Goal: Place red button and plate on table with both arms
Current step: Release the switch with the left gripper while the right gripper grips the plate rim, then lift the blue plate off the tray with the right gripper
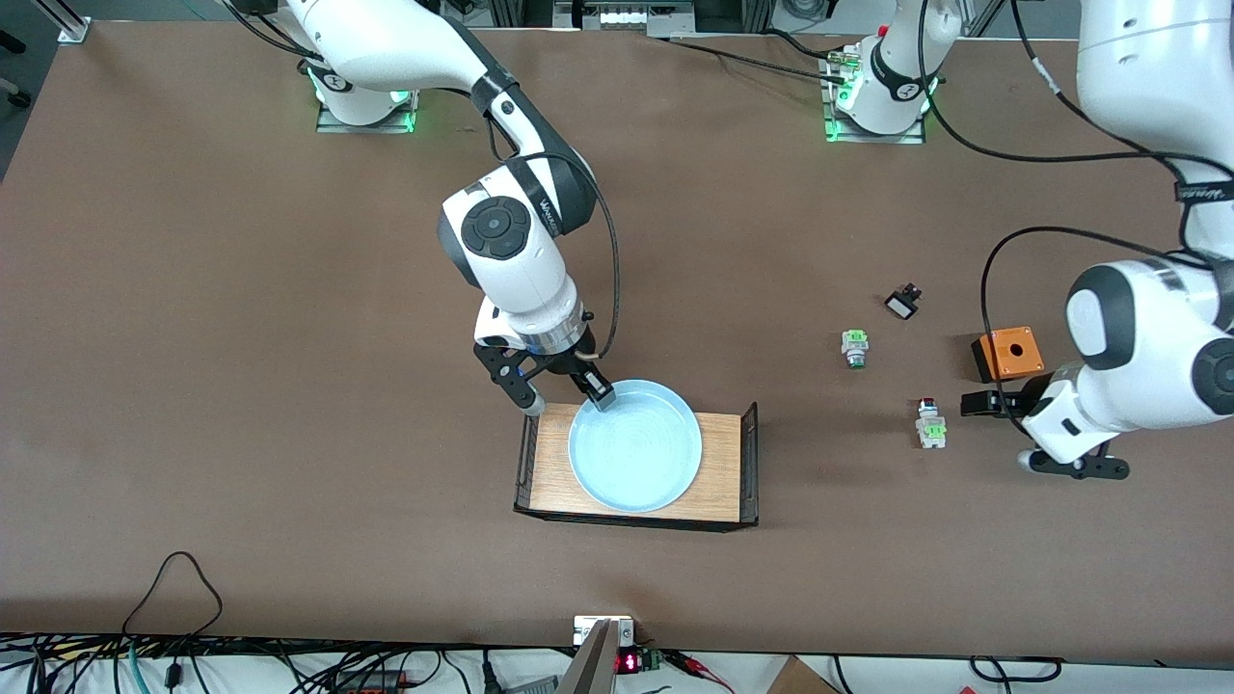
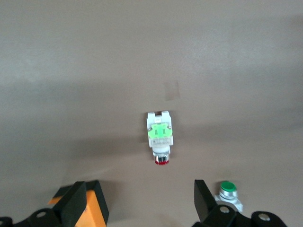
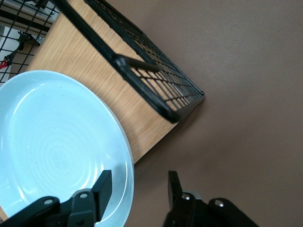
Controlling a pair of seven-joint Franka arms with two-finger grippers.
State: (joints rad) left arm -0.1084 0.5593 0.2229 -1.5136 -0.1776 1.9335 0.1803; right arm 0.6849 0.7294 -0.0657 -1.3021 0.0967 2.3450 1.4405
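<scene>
The pale blue plate (image 1: 636, 453) lies on a small wooden tray (image 1: 718, 453). My right gripper (image 1: 564, 395) is open and straddles the plate's rim at the edge toward the robots' bases, one finger inside the plate and one outside. In the right wrist view the plate (image 3: 57, 151) has its rim between the open fingers of the right gripper (image 3: 138, 189). The red button (image 1: 930, 424) lies on the brown table (image 1: 289, 386) toward the left arm's end. My left gripper (image 1: 998, 432) hangs open and empty in the air beside it. In the left wrist view the red button (image 2: 160, 135) lies ahead of the left gripper (image 2: 142, 203).
A green-capped button part (image 1: 854, 347) (image 2: 228, 188), a small black-and-white part (image 1: 902, 304) and an orange box (image 1: 1009, 353) (image 2: 90, 210) lie farther from the front camera than the red button. The tray (image 3: 94, 61) has black wire ends (image 1: 750, 463).
</scene>
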